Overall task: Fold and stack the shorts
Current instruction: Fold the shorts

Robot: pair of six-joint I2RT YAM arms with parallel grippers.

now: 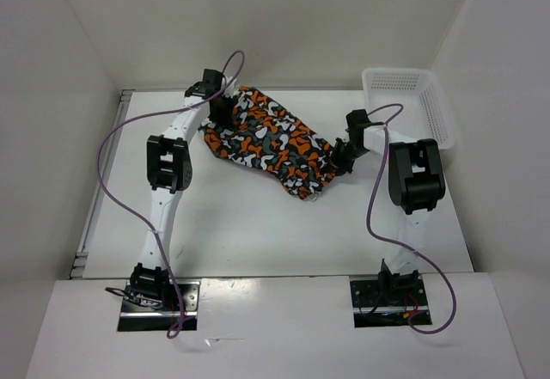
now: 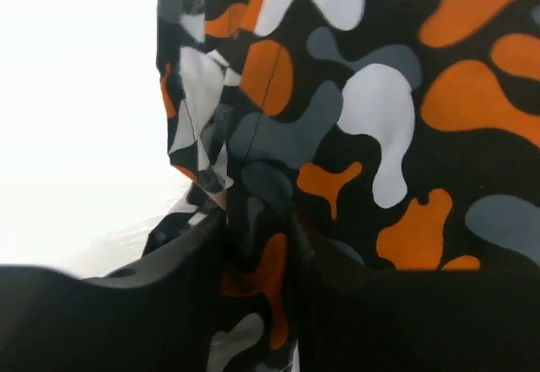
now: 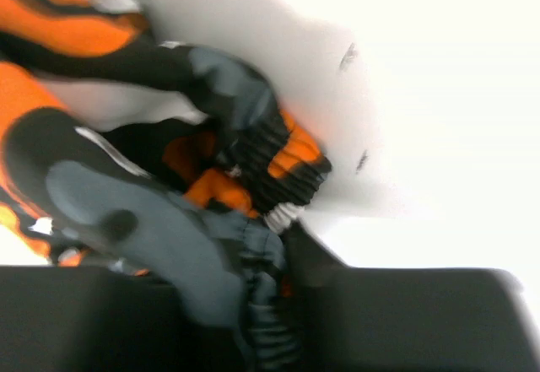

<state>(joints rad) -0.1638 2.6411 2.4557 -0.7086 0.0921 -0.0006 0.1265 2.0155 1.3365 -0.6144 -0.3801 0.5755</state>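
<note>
The shorts (image 1: 273,141), printed in orange, black, grey and white blotches, lie stretched across the far middle of the table. My left gripper (image 1: 216,111) is shut on their left edge; in the left wrist view a fold of the cloth (image 2: 257,262) is pinched between the black fingers. My right gripper (image 1: 338,159) is shut on their right end; the right wrist view shows the ribbed elastic waistband (image 3: 278,165) bunched between the fingers, somewhat blurred.
A white plastic mesh basket (image 1: 412,104) stands at the far right of the table, just beyond the right arm. White walls close in the table on the left, back and right. Purple cables loop over both arms.
</note>
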